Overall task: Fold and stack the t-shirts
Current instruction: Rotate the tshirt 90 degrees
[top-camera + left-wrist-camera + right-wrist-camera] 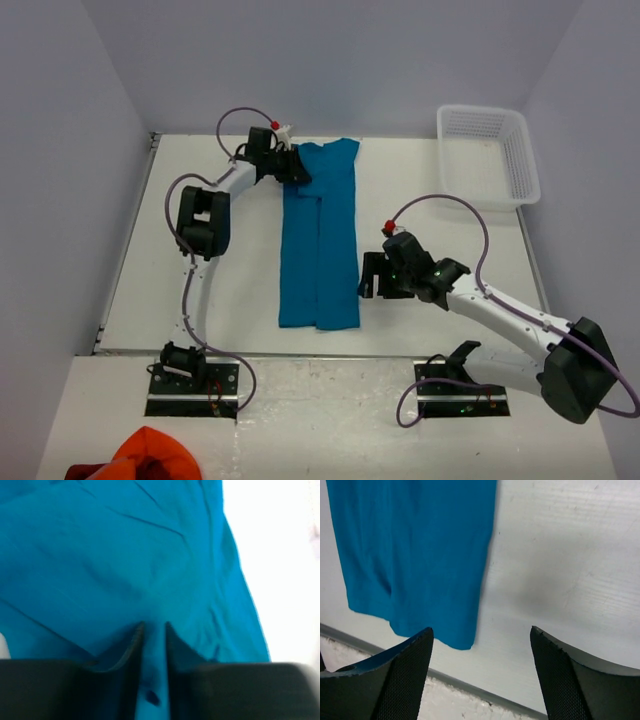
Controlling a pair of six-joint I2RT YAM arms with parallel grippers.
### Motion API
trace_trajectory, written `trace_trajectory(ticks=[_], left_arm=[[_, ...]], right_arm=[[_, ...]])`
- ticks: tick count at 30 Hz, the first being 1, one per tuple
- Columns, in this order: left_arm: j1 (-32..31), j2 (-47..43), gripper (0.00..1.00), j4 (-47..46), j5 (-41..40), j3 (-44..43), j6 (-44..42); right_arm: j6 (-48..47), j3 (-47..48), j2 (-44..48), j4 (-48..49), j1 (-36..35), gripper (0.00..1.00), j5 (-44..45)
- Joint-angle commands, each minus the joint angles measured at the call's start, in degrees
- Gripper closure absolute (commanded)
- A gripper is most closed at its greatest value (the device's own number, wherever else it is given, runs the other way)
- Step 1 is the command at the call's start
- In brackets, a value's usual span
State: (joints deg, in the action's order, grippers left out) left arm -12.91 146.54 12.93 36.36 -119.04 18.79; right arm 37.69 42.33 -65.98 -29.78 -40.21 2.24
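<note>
**Teal t-shirt lies folded in a long strip between the two arms**

At the far left, a bunched orange-red cloth (150, 455) sits at the near edge of the top view, in front of the left arm's base. The left arm reaches up the white table (245, 290) to its far side, where the left gripper (297, 170) rests on the far left corner of the t-shirt (335, 230). In the left wrist view its fingers (131, 647) stand almost together with a thin strip of teal cloth showing in the slot. The view does not show whether that cloth is pinched or only lies beneath.

The t-shirt lies flat in the middle of the table, folded lengthwise into a narrow strip. It runs from the far side down to near the front edge.

Just right of the strip's near half, the right gripper (368, 278) points toward the cloth without touching it. Its jaws are spread wide, with the near end of the t-shirt and bare table showing between them.

At the far right corner stands a white basket (520, 160), well apart from the shirt.
</note>
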Motion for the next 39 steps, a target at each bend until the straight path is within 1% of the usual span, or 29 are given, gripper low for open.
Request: trace_trajectory(ticks=[1, 2, 3, 4, 5, 6, 8, 9, 11, 12, 14, 15, 17, 18, 20, 21, 23, 24, 26, 32, 36, 39], left_arm=[[-2.6, -12.0, 0.69, -0.9, -0.5, 3.5, -0.2], [-4.4, -13.9, 0.62, -0.1, -2.4, 4.1, -0.8], [-5.0, -16.6, 0.58, 1.2, -5.6, 4.3, -1.3], [-6.1, -17.8, 0.52, 3.8, -7.2, 4.4, -1.0], [-6.4, -19.2, 0.5, 4.9, -9.1, 4.8, -0.4], [-6.8, -22.0, 0.47, 5.9, -12.9, 6.3, 0.8], [-7.9, -25.1, 0.46, 8.1, -17.2, 9.0, 2.2], [-8.4, -28.5, 0.46, 8.5, -21.2, 13.0, 3.0], [-9.5, -32.0, 0.46, 8.7, -25.0, 17.8, 4.1], [-9.8, -35.3, 0.46, 8.1, -26.8, 22.9, 5.0], [-10.1, -38.4, 0.48, 7.3, -27.7, 28.1, 6.7], [-10.1, -41.7, 0.48, 6.8, -28.4, 33.6, 7.9], [-10.1, -45.3, 0.5, 4.7, -30.5, 39.0, 9.3], [-10.1, -48.4, 0.51, 3.6, -31.9, 43.8, 10.0], [-10.1, -51.0, 0.53, 3.6, -32.9, 47.7, 11.4], [-10.2, -53.4, 0.53, 2.6, -32.3, 51.4, 12.4], [-10.8, -55.6, 0.54, 1.8, -31.5, 54.8, 13.4], [-11.1, -57.7, 0.55, 1.5, -32.0, 57.8, 14.7], [-11.8, -60.9, 0.56, 0.9, -32.1, 61.8, 16.0], [-12.1, -67.2, 0.57, 1.8, -33.3, 68.9, 17.7], [-12.1, -70.0, 0.57, 3.5, -34.1, 71.4, 18.2], [-12.2, -72.2, 0.57, 4.3, -34.6, 73.5, 18.6]], right_arm=[[2.0, -4.6, 4.1, 8.1, 0.0, 0.21, -6.9], [2.4, -5.6, 4.8, 10.2, 0.0, 0.21, -7.9], [3.5, -7.5, 5.1, 11.1, 0.1, 0.22, -8.8], [4.1, -8.6, 5.2, 12.9, 0.0, 0.24, -10.7], [4.7, -10.1, 5.7, 13.6, 0.0, 0.26, -11.1], [6.1, -10.9, 6.0, 14.3, 0.0, 0.28, -11.3], [7.2, -13.2, 7.0, 17.7, 0.0, 0.34, -13.4], [8.2, -15.5, 7.8, 19.0, 0.0, 0.36, -13.9], [8.6, -17.5, 7.9, 20.6, 0.0, 0.4, -14.5], [9.0, -18.1, 7.4, 20.9, 0.0, 0.41, -14.6], [9.5, -19.3, 7.6, 22.7, -0.1, 0.43, -14.7], [9.9, -20.7, 7.8, 23.4, -0.1, 0.43, -15.2], [10.5, -22.2, 8.1, 25.0, -0.1, 0.43, -15.1], [10.5, -22.5, 8.0, 25.6, -0.1, 0.44, -15.0], [10.5, -22.7, 6.6, 26.4, -0.1, 0.44, -15.0], [10.6, -23.3, 6.1, 27.2, -0.1, 0.44, -15.3], [11.0, -24.2, 4.6, 29.3, -0.2, 0.46, -15.8], [11.5, -24.4, 4.0, 29.3, -0.2, 0.46, -16.0], [12.0, -24.9, 2.6, 32.4, -0.5, 0.47, -16.9], [13.2, -25.1, 0.4, 34.4, -2.1, 0.48, -17.0], [14.4, -25.1, -1.3, 35.5, -3.4, 0.52, -16.7], [15.1, -24.9, -0.4, 34.5, -5.1, 0.55, -15.4]])
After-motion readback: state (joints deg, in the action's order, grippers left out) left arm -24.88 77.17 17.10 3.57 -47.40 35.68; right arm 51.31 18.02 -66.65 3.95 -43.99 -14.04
